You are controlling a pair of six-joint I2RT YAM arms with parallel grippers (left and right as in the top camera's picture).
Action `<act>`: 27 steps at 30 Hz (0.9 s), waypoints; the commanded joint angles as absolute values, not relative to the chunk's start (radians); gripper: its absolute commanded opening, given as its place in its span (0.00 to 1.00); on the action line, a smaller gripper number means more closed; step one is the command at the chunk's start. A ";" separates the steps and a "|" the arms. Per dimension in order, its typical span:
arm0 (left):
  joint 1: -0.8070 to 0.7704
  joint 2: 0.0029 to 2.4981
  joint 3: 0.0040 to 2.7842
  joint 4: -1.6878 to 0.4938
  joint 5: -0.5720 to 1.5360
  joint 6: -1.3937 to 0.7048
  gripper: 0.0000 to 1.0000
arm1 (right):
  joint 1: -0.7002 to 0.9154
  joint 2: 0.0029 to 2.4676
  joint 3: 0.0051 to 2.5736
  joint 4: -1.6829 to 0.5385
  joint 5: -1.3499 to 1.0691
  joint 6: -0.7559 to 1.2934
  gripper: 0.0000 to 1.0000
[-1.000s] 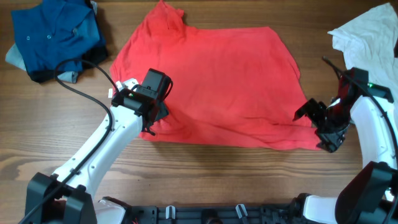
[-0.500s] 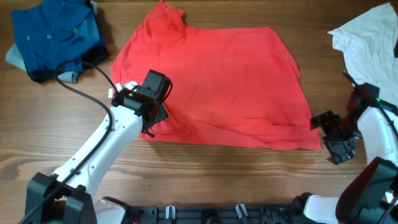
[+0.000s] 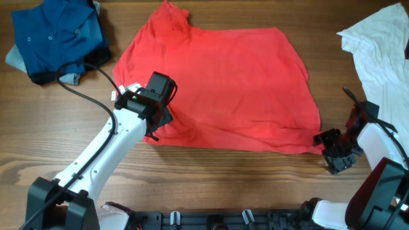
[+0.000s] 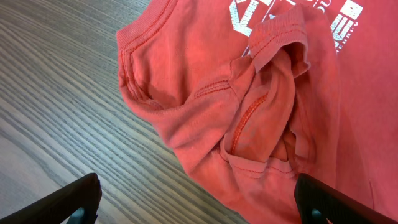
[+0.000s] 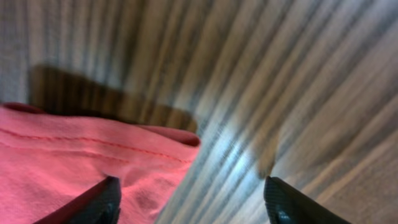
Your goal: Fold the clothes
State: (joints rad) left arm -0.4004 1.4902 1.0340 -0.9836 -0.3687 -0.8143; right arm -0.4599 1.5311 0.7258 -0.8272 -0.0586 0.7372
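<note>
Overhead view: the red T-shirt [image 3: 217,89] lies spread across the centre of the counter [image 3: 211,185], reaching toward its far edge. The left end effector [image 3: 158,122] hovers over the shirt's near-left corner. The right end effector [image 3: 333,152] sits just beside the near-right corner.

Left wrist view: jaws released and wide, nothing held. Beneath them a sleeve [image 4: 267,106] lies bunched in several layers.

Right wrist view: blurred. Jaws parted, nothing clamped. Only the hem corner [image 5: 155,146] reaches between them.

Risk: closing here may catch only a thin hem or miss the cloth altogether. The bunched sleeve may give an uneven grip and skew the fold.
</note>
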 commanded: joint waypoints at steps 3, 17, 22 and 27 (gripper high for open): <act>-0.394 1.476 1.045 -0.981 -0.371 -0.816 1.00 | -0.461 1.518 0.719 -0.808 -0.041 0.733 0.44; -0.394 1.476 1.045 -0.985 -0.371 -0.816 1.00 | -0.461 1.518 0.633 -0.700 -0.072 0.736 0.04; -0.394 1.476 1.045 -0.989 -0.371 -0.816 1.00 | -0.461 1.518 0.669 -0.746 -0.075 0.738 0.04; -0.394 1.476 1.045 -1.016 -0.371 -0.815 1.00 | -0.461 1.455 0.782 -0.907 -0.071 0.789 0.04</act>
State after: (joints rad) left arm -0.4004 1.4902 1.0340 -0.9947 -0.3687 -0.8139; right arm -0.4610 1.5013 0.7132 -0.8616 -0.0750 0.7441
